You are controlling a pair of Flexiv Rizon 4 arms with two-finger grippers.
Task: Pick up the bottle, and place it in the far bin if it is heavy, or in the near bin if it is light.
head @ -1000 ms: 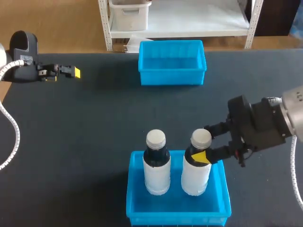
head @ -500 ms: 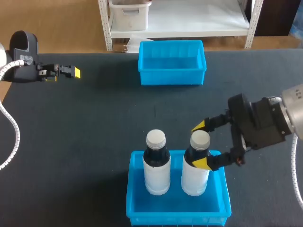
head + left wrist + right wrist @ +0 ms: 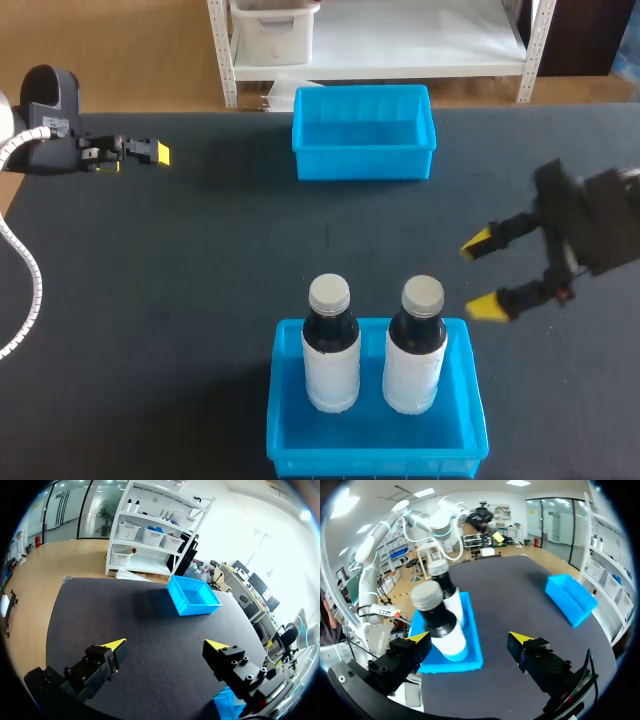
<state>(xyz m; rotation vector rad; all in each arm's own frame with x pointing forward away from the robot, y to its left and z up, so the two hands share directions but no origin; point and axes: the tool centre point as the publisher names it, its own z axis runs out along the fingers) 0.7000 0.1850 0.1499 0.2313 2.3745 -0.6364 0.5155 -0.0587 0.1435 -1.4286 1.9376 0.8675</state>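
Now | near bin (image 3: 375, 465): right bottle (image 3: 415, 350) stands upright inside, beside left bottle (image 3: 330, 345) | right pincer (image 3: 483, 275): fingers apart, empty, just right of that bottle | advice: back off sideways, then rise, sparing its cap | far bin (image 3: 362, 165): well beyond | left pincer (image 3: 165, 645): apart, empty, far-left counter (image 3: 200, 280).

1. The right gripper (image 3: 482, 276) no longer holds the right-hand bottle (image 3: 415, 350). A second ago its fingers were closed on the bottle's neck; now they are spread wide with nothing between them.
2. The right arm (image 3: 600, 225) is drawn back toward its own side, so the gripper is now apart from the bottle, beyond the far right corner of the near bin (image 3: 476, 405).
3. The bottle's neck and cap are now uncovered.
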